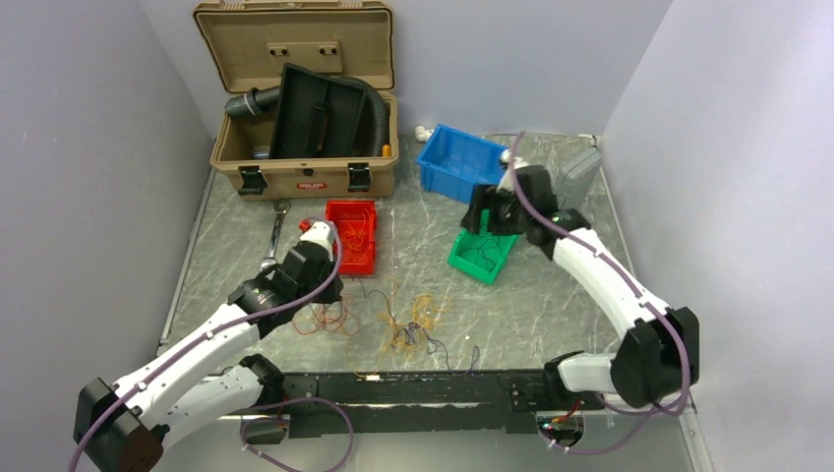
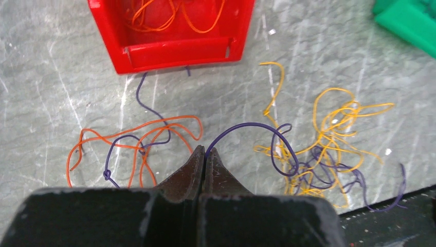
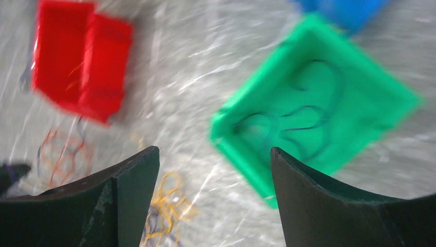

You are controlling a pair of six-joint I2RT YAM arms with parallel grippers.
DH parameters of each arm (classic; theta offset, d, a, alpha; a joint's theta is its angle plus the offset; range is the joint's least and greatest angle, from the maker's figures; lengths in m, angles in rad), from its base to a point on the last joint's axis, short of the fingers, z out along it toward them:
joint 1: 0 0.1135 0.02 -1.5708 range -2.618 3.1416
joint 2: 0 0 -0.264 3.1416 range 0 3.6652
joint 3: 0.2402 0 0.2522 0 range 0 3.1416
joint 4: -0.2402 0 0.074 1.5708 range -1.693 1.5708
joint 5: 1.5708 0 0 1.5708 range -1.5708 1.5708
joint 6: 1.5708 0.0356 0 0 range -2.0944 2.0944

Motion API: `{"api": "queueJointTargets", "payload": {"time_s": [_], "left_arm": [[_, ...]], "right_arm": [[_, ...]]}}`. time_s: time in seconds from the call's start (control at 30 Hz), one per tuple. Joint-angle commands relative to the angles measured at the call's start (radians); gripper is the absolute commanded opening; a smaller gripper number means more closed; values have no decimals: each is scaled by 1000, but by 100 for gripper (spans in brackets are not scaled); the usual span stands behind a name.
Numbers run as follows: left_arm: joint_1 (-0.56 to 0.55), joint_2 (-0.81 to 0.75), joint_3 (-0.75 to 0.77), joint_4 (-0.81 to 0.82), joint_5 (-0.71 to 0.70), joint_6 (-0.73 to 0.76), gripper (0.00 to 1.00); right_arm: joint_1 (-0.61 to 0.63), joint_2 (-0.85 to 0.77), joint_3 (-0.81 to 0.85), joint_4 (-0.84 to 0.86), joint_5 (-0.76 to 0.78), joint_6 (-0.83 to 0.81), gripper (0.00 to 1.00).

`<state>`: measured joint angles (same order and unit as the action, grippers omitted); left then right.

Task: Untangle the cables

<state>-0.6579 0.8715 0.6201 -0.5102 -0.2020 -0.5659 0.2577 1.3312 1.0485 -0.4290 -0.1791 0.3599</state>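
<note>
The cables lie loose on the grey table: a yellow and purple tangle and an orange loop with a purple wire. My left gripper is shut on one end of a purple wire that arcs right into the yellow tangle. In the top view it sits just above the orange loop. My right gripper is open and empty, up over the green bin, which holds dark purple wires. The red bin holds orange wires.
A tan toolbox with a fat black hose stands at the back left. A blue bin stands behind the green one. A wrench lies left of the red bin. A black rail runs along the near edge.
</note>
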Motion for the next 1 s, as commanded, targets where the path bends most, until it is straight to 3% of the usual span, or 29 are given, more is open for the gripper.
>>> {"api": "queueJointTargets", "payload": {"time_s": [0.0, 0.27, 0.5, 0.67, 0.87, 0.93, 0.97], "left_arm": [[2, -42, 98, -19, 59, 40, 0], [3, -49, 216, -20, 248, 85, 0], [2, -20, 331, -15, 433, 100, 0], [2, -4, 389, 3, 487, 83, 0], [2, 0, 420, 26, 489, 58, 0], [1, -3, 421, 37, 484, 50, 0], [0, -6, 421, 42, 480, 47, 0]], "right_arm": [[227, -99, -77, 38, -18, -60, 81], [522, -142, -257, 434, -149, -55, 82], [643, -128, -255, 599, -238, -135, 85], [707, -106, -257, 680, -151, -129, 82], [752, -88, -273, 723, -49, -84, 67], [762, -84, -278, 714, 5, -55, 68], [765, -88, -289, 718, 21, -41, 74]]}}
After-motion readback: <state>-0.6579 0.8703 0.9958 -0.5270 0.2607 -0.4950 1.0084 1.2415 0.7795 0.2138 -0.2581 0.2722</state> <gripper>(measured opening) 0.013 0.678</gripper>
